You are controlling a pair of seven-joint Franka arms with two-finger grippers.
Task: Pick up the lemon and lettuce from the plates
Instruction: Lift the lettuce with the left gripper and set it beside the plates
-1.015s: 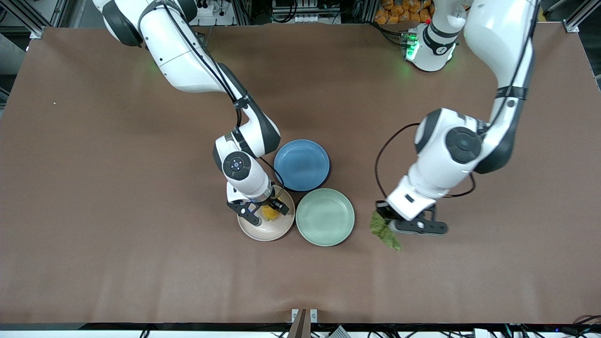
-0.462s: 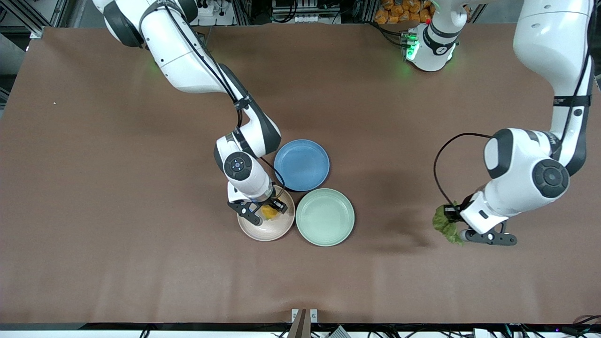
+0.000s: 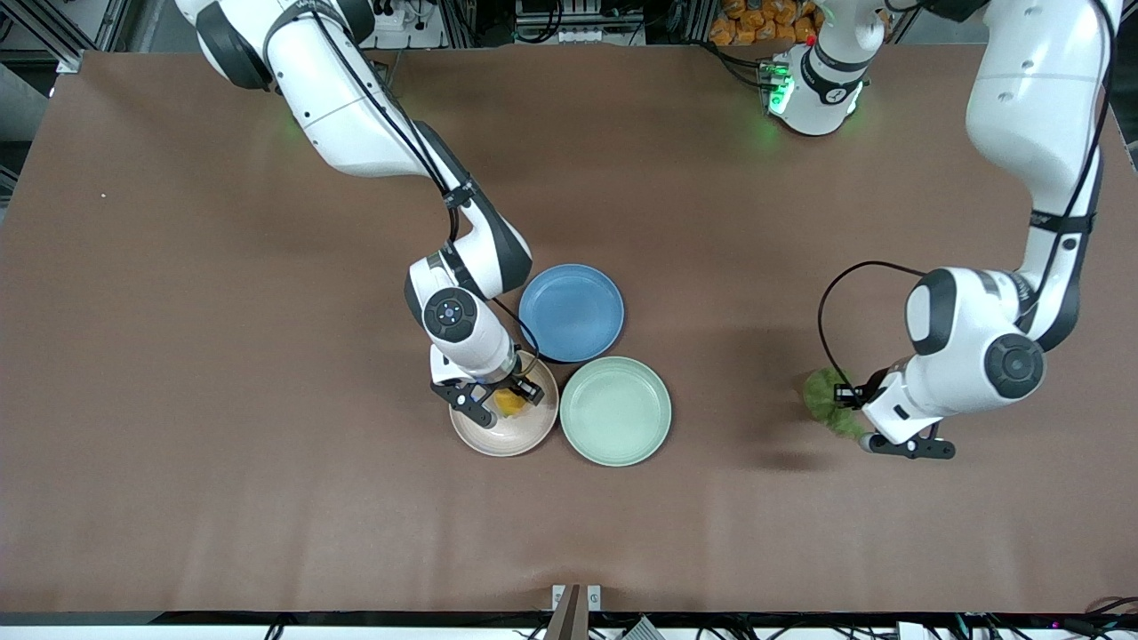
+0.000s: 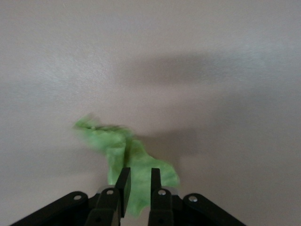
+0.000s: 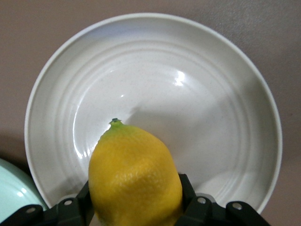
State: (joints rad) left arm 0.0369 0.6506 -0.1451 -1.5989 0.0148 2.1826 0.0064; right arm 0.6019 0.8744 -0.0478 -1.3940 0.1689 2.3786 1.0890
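A glossy, smooth beige plate point(image 5: 225, 70) catches glints of light beneath a lemon point(image 5: 135, 179) with finely pitted, matt-sheen skin. Beside it, the green plate point(image 3: 615, 411) and blue plate point(image 3: 571, 312) look smooth and satiny. The lettuce point(image 4: 123, 153) is crinkled and matt above the table's point(image 3: 222, 462) dull brown, cloth-like covering.

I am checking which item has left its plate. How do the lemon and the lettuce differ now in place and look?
The lemon is over the beige plate; the lettuce is over bare table toward the left arm's end, away from the green plate. The lemon is smooth, oval and yellow; the lettuce is a wrinkly green leaf. Shared: each sits between fingers, lemon in the right gripper, lettuce at the left gripper.
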